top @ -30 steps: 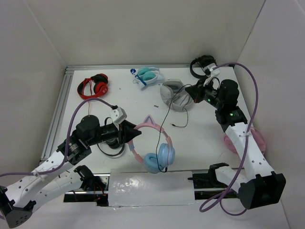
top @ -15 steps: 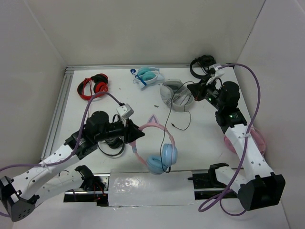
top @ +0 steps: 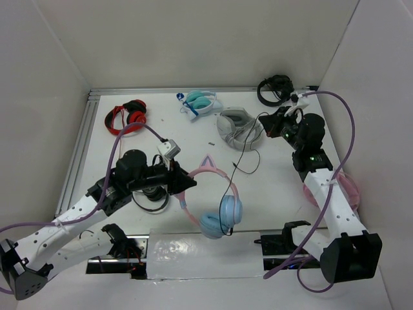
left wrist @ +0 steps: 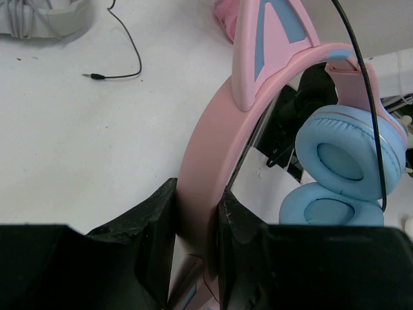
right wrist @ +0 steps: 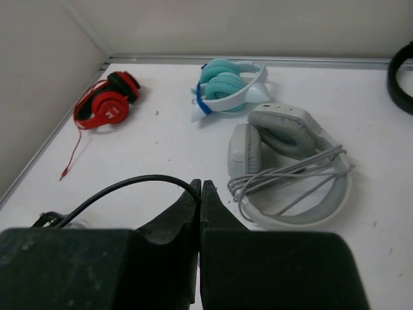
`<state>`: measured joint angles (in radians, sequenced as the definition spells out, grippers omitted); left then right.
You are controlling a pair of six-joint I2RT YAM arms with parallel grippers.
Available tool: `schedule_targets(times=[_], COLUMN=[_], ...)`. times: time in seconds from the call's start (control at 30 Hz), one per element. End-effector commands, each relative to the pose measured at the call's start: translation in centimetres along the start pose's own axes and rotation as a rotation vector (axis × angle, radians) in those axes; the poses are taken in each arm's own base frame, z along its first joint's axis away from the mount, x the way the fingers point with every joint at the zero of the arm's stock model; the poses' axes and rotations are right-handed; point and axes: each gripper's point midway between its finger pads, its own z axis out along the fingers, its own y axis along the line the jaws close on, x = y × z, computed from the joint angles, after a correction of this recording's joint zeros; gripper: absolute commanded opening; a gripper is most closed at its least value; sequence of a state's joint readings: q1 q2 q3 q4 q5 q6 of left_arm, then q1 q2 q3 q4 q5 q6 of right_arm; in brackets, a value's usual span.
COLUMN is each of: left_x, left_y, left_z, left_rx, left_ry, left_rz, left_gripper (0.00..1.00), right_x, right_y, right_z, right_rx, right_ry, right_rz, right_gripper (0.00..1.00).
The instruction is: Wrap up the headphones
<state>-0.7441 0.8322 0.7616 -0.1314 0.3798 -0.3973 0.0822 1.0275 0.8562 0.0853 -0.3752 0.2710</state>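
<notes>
Shifting slightly rightward since a second ago, the left tool (top: pixel 184 183) is gripping the headphones (top: pixel 216 173) by the pink band at the near centre of the desk (top: pixel 284 187), with the ear cups hanging to its right. The right tool (top: pixel 266 121) is pinching the cable (top: pixel 240 147) farther right.

From the left wrist, the band is passing between the clamped fingers (left wrist: pixel 151 219).

From the right wrist, closed tips are trapping the cable.

A white table (top: pixel 193 139) sits boxed in by plain pale walls (top: pixel 193 45) on three sides; a metal rail (top: pixel 77 148) runs along its left and far edges.
</notes>
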Motion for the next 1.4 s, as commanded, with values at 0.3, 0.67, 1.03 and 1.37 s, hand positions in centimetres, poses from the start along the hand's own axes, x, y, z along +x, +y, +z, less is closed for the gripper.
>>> schedule_targets(times=[0.3,0.67,1.03,1.37], left_x=[-8.5,-2.9,-2.0,-7.0], left_y=[-6.0,-2.8,-6.4,-6.3], left_z=[-1.0,3.8,4.5,0.6], left_rx=[0.214,0.117,0.169,0.03], left_ry=[-0.182,0.061,0.1,-0.104], left_rz=[0.128,-0.024,0.111,0.128], left_gripper=[0.0,0.0,0.0,0.0], right_x=[2.4,-5.7,-3.6,4.3], right_y=[5.3,13.7,15.4,6.8], right_z=[2.4,-0.8,6.5,7.3], right_rx=[-0.217,-0.278,-0.365,-0.184], right_ry=[0.052,-0.14,0.044,0.174], right_rz=[-0.087,-0.401,-0.403,-0.121], right_gripper=[0.0,0.0,0.0,0.0])
